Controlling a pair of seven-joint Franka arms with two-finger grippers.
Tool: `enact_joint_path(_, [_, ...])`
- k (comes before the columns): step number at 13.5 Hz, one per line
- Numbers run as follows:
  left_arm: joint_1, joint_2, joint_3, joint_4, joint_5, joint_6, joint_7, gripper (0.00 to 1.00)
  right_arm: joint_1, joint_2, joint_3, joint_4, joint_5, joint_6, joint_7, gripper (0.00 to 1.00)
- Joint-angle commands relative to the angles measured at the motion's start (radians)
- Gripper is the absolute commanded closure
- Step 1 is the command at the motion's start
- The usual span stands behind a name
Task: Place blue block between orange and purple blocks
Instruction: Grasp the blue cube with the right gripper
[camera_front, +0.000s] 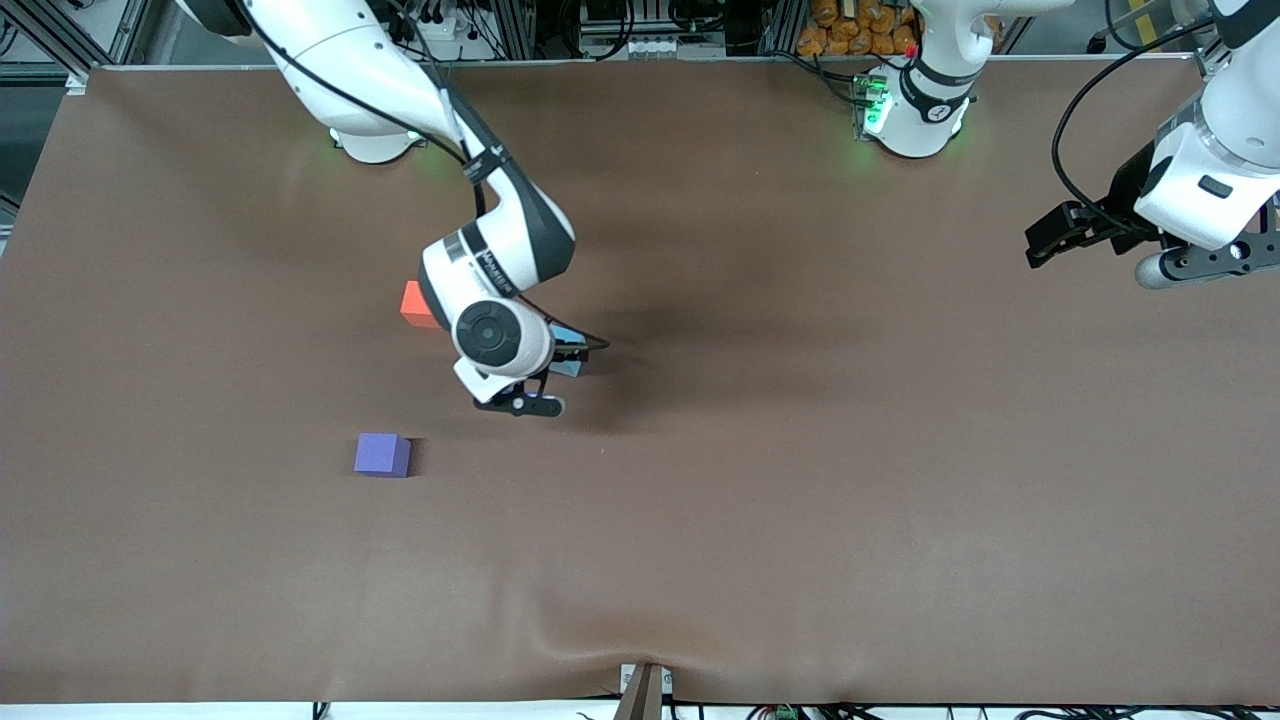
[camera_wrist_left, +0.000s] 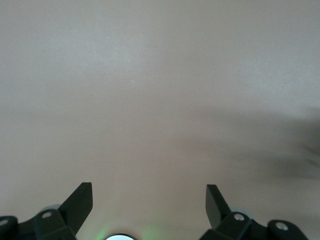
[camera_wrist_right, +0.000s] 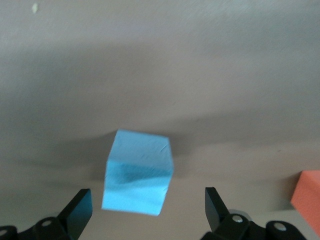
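Note:
The blue block (camera_wrist_right: 139, 172) lies on the brown table, and it sits below my open right gripper (camera_wrist_right: 148, 196), whose fingers do not touch it. In the front view the right gripper (camera_front: 574, 354) hovers over the table's middle and hides most of the blue block (camera_front: 567, 338). The orange block (camera_front: 413, 304) sits beside the right wrist, partly covered by it, and its corner shows as orange block (camera_wrist_right: 307, 197). The purple block (camera_front: 382, 455) lies nearer the front camera than the orange one. My left gripper (camera_front: 1045, 243) waits open and empty in the air at its end of the table.
The left wrist view shows only bare table under the left gripper (camera_wrist_left: 150, 192). A clamp (camera_front: 642, 690) sits at the table's front edge. A wide stretch of tabletop (camera_front: 850, 450) lies toward the left arm's end.

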Motion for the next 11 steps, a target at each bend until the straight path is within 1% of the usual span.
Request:
enact_joint_path(1, [-0.005, -0.015, -0.002, -0.018, -0.004, 0.014, -0.002, 0.0, 0.038, -0.063, -0.006, -0.1, 0.011, 0.053, 0.024, 0.0])
enact_joint_path(2, [-0.006, -0.013, 0.0, -0.02, -0.004, 0.015, -0.002, 0.0, 0.039, -0.08, -0.006, -0.144, 0.009, 0.102, 0.022, 0.0])
enact_joint_path(3, [-0.005, -0.013, -0.002, -0.018, -0.004, 0.015, -0.002, 0.0, 0.039, -0.081, -0.006, -0.166, 0.009, 0.133, 0.024, 0.0])
enact_joint_path(6, [-0.005, -0.015, 0.0, -0.02, -0.004, 0.015, -0.002, 0.0, 0.042, -0.072, -0.006, -0.169, 0.008, 0.146, 0.025, 0.0])
enact_joint_path(9, [-0.005, -0.007, -0.002, -0.021, -0.004, 0.019, -0.002, 0.0, 0.047, -0.056, -0.006, -0.169, 0.009, 0.189, 0.085, 0.0])
enact_joint_path(11, [-0.005, -0.007, -0.002, -0.021, -0.004, 0.019, -0.002, 0.0, 0.055, -0.043, -0.006, -0.169, 0.009, 0.198, 0.09, 0.0])
